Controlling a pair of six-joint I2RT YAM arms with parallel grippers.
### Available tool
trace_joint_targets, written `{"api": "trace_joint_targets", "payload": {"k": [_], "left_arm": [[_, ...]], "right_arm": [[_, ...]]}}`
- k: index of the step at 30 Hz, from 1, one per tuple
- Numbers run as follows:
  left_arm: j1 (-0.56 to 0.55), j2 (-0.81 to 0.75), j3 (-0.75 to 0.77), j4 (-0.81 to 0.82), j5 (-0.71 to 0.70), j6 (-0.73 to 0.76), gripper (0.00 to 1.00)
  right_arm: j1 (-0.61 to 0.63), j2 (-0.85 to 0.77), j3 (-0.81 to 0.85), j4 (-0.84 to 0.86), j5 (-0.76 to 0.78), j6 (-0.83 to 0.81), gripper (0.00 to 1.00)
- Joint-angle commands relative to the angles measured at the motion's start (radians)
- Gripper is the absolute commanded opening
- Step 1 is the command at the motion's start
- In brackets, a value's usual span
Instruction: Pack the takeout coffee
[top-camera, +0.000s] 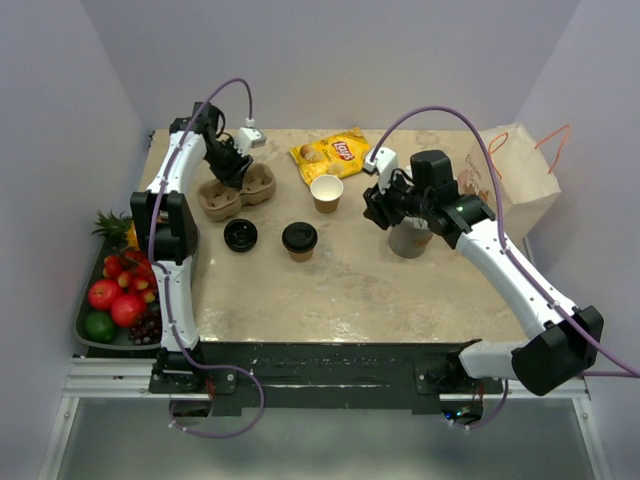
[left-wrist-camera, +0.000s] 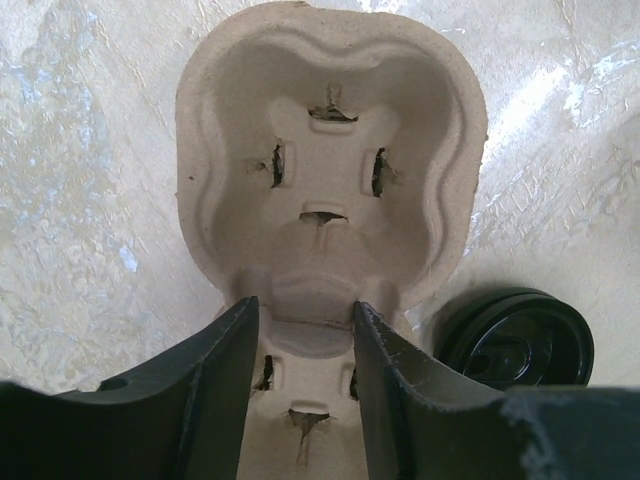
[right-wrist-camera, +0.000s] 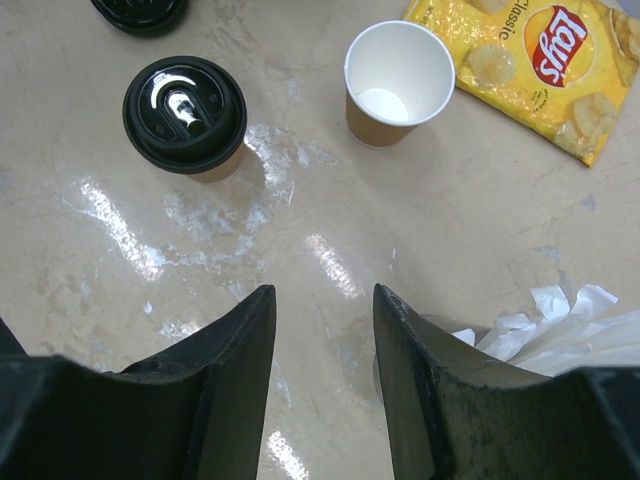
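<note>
A tan paper cup with a black lid (top-camera: 299, 240) stands mid-table, also seen in the right wrist view (right-wrist-camera: 185, 112). A second tan cup (top-camera: 326, 192) stands open behind it, white inside (right-wrist-camera: 398, 75). A loose black lid (top-camera: 240, 235) lies left of the lidded cup (left-wrist-camera: 520, 345). My left gripper (top-camera: 232, 170) hangs open over the pulp carrier (top-camera: 212, 198), its jaws (left-wrist-camera: 305, 305) above the ridge between the two wells with nothing pinched. My right gripper (top-camera: 375, 210) is open over bare table (right-wrist-camera: 322, 290), right of both cups.
A yellow chip bag (top-camera: 330, 153) lies at the back. A grey cup of wrapped straws (top-camera: 410, 238) stands just under my right arm. A brown paper bag (top-camera: 520, 175) stands at the right edge. A fruit tray (top-camera: 84, 335) sits off the table's left side.
</note>
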Motion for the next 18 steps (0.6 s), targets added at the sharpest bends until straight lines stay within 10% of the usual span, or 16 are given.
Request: {"api": "trace_joint_targets", "payload": {"k": [1, 18], "left_arm": [[0.012, -0.009, -0.006, 0.012, 0.008, -0.013, 0.46], [0.012, -0.038, 0.004, 0.020, 0.044, -0.005, 0.19]], "right_arm": [[-0.004, -0.002, -0.005, 0.023, -0.029, 0.000, 0.47], [-0.004, -0.009, -0.022, 0.035, -0.024, 0.001, 0.47]]}}
